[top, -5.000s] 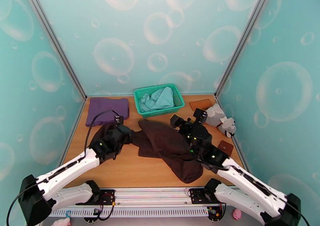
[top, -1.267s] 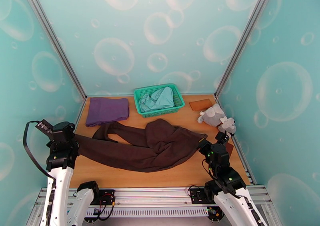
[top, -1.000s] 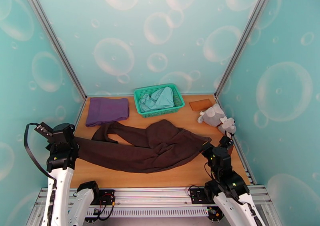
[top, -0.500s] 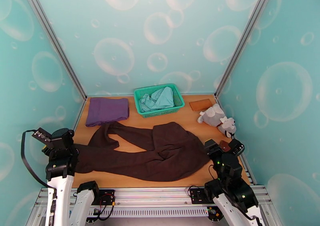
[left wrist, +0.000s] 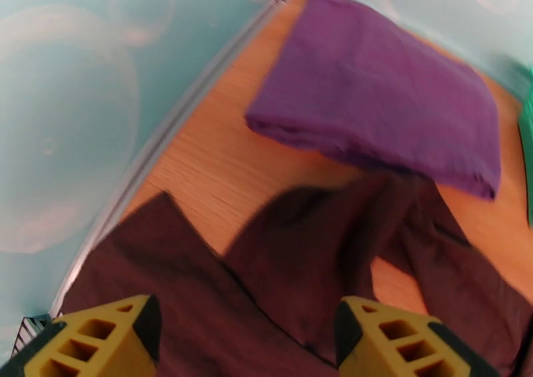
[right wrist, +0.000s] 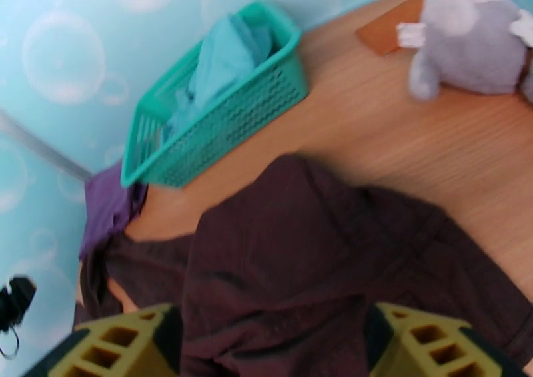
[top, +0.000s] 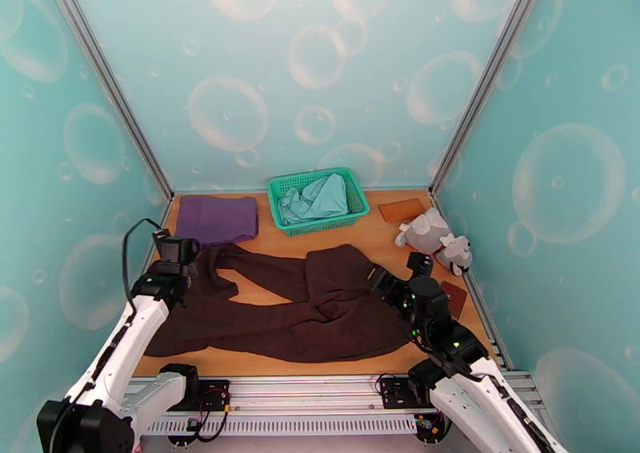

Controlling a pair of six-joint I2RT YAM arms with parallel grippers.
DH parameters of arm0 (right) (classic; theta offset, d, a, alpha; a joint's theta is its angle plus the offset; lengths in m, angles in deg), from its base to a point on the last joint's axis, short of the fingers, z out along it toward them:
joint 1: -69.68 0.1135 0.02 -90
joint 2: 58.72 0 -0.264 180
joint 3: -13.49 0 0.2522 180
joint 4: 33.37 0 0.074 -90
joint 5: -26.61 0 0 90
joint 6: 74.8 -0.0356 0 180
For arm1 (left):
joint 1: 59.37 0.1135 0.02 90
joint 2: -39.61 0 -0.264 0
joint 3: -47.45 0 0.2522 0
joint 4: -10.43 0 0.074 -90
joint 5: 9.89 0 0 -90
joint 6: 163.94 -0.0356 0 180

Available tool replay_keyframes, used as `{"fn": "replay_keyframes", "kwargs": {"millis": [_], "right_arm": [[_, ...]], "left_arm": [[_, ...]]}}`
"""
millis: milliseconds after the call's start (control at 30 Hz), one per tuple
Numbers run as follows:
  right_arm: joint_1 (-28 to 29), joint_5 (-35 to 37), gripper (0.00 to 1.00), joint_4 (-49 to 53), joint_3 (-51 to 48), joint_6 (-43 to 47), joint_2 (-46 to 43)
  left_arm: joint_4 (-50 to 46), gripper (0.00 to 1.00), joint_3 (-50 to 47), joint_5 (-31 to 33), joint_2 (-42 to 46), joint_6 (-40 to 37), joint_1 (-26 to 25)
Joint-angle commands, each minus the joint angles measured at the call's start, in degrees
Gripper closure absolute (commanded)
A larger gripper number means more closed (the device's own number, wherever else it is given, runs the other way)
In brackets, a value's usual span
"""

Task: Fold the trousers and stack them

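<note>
Left wrist view is showing the left gripper (left wrist: 246, 345) with its jaws standing wide apart and nothing clamped between them. The trousers (left wrist: 300, 285) are lying directly beneath and ahead of those jaws, with dark brown fabric filling the gap from one yellow tip to the other. The fabric is splitting into two leg ends just ahead. Farther ahead, a folded purple cloth (left wrist: 380, 98) is resting on the wooden table (left wrist: 206, 172), its near edge just beside one trouser leg.

The right gripper (right wrist: 276, 342) is also spreading its jaws wide, gripping nothing, and the broader part of the trousers is bunching under and ahead of them. Whether either gripper is touching the fabric cannot be told. Ahead and left of the right jaws, a green mesh basket (right wrist: 220, 132) is holding a pale teal garment (right wrist: 220, 58). Ahead and right of them, a grey stuffed toy (right wrist: 466, 52) is lying on the table.
</note>
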Motion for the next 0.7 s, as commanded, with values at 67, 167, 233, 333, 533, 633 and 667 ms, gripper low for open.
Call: {"fn": "replay_keyframes", "kwargs": {"millis": [67, 167, 233, 333, 533, 633, 667], "right_arm": [[18.69, 13.39, 0.22, -4.22, -1.18, 0.71, 1.94], [22.00, 13.68, 0.19, -7.12, 0.34, -0.51, 11.54], [21.93, 11.23, 0.18, -11.37, 0.96, -0.15, 18.15], [20.31, 6.76, 0.16, -17.35, 3.66, 2.45, 27.02], [8.03, 1.06, 0.13, -17.85, 13.12, 6.31, 41.08], [-1.14, 2.08, 0.11, -17.62, 13.76, 6.95, 42.91], [-4.13, 1.78, 0.11, -17.70, 13.78, 7.29, 43.39]], "left_arm": [[-7.26, 0.23, 8.06, 1.50, 2.99, 10.83, -9.05], [4.08, 0.27, 1.29, -12.35, 8.54, 13.58, -10.76], [9.97, 0.27, -5.96, -16.29, 11.55, 16.59, -12.87], [13.54, 0.25, -12.15, -14.88, 11.71, 19.10, -14.75], [11.51, 0.17, -5.21, -3.25, -1.82, 12.13, -3.87], [14.92, 0.16, -3.00, -2.99, -7.86, 8.88, 2.84], [16.94, 0.17, -2.98, -4.92, -9.40, 8.32, 4.81]]}}
